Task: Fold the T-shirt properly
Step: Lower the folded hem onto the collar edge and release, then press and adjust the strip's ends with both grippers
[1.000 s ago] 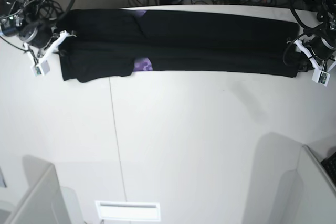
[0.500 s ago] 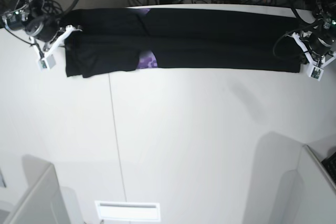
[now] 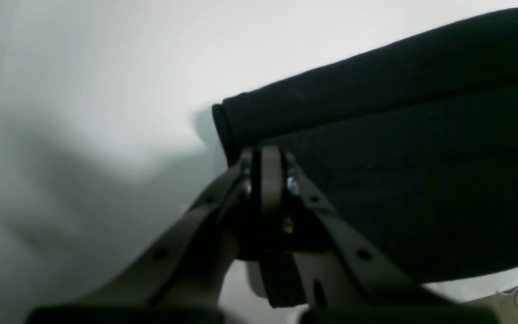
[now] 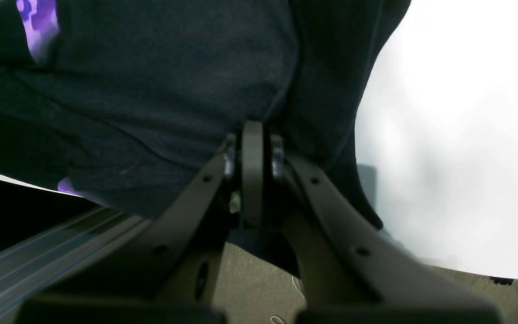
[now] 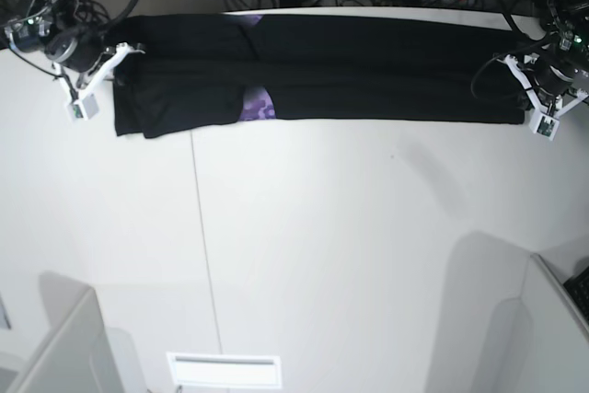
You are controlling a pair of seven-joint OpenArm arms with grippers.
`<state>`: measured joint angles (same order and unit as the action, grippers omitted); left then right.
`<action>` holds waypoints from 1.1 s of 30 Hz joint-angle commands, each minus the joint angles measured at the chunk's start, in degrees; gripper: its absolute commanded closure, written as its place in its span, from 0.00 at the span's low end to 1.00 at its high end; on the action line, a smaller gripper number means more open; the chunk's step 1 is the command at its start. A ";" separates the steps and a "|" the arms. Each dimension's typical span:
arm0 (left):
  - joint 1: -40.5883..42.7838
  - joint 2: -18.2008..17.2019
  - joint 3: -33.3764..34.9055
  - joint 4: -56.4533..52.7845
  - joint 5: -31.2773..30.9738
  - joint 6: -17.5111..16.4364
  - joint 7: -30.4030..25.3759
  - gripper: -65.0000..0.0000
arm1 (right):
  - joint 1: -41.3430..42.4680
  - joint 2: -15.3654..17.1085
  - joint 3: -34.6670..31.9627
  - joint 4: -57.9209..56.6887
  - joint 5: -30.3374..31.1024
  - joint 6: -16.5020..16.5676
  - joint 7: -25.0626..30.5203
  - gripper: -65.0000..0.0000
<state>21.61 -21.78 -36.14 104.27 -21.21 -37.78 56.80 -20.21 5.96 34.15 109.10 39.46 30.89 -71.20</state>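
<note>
At the left of the base view we hold the sleeve end of the T-shirt with our right gripper; its jaws look pressed together on the cloth in the right wrist view, though we cannot tell whether they have begun to let go. The T-shirt lies as a long black band along the far edge of the white surface, a scrap of purple print peeking out near the middle. At the right, our left gripper has its jaws clenched on the hem end, so both ends stay taut and the fold lies flat.
</note>
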 commanded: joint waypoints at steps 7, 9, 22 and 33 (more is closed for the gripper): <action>0.15 -1.12 -0.91 1.53 -0.63 0.02 -0.66 0.47 | -0.06 1.21 0.62 1.10 0.41 -0.17 1.53 0.55; 0.33 -1.12 -1.00 2.32 -0.63 0.02 -0.66 0.36 | -0.76 1.38 0.53 1.19 0.41 0.01 3.90 0.55; -3.01 5.03 -4.61 -0.22 -0.19 0.02 -0.75 1.00 | 0.03 4.37 -8.09 0.04 -2.23 -1.58 21.31 1.00; -5.21 5.21 -4.52 -12.71 -0.11 0.37 -7.96 1.00 | 8.65 3.23 -8.44 -14.73 -18.76 -1.84 23.16 1.00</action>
<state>16.36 -15.57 -40.40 90.76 -20.97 -37.54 49.56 -12.16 8.32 25.39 93.47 20.05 29.02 -49.50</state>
